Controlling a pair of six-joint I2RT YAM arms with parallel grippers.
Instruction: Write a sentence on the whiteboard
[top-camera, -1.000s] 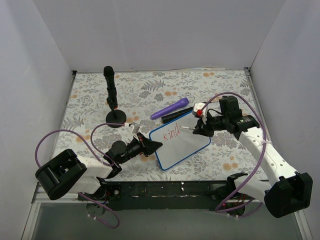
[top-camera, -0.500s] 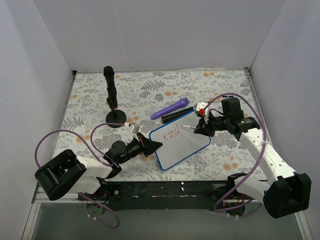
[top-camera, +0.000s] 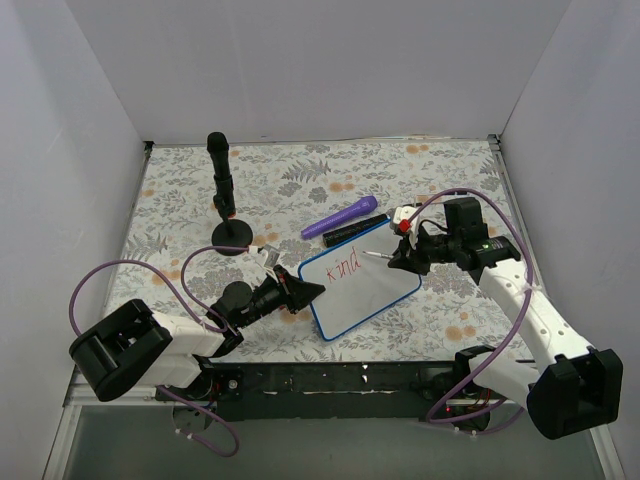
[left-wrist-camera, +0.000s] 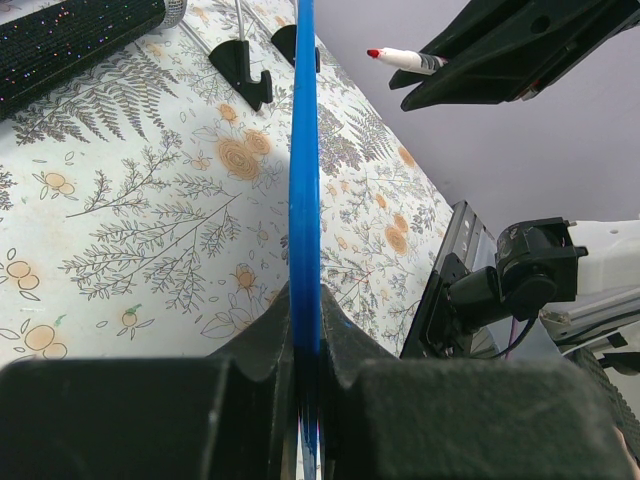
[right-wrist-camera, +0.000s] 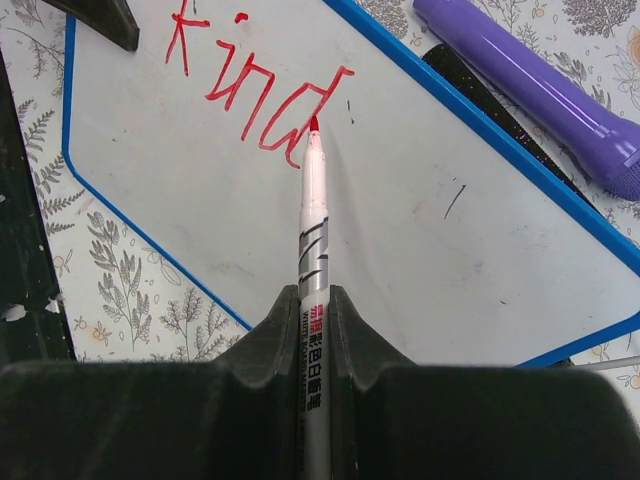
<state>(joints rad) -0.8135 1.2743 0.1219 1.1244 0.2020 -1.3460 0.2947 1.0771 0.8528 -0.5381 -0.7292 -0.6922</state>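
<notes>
The whiteboard (top-camera: 358, 280) is held up above the floral mat (top-camera: 300, 180) that covers the worktop, a little toward 5 o'clock from the mat's middle, with its long side slanted. The sentence (top-camera: 347, 266) so far reads only "kind", in red, near the board's 11 o'clock end.

The left claw (top-camera: 310, 291) sits at the board's 9 o'clock edge, pressed together on the blue frame, which runs straight between its fingers in the left wrist view. The right claw (top-camera: 392, 258) comes in from the board's 2 o'clock side and pinches a red marker pen (right-wrist-camera: 313, 215). The pen's tip is at the tail of the "d"; whether it touches the surface cannot be told.

A purple microphone (top-camera: 340, 216) lies just past the board's 12 o'clock edge, with a black glittery strip (right-wrist-camera: 480, 95) between the two. A black stand (top-camera: 222, 195) is upright at 10 o'clock, well apart from the board.
</notes>
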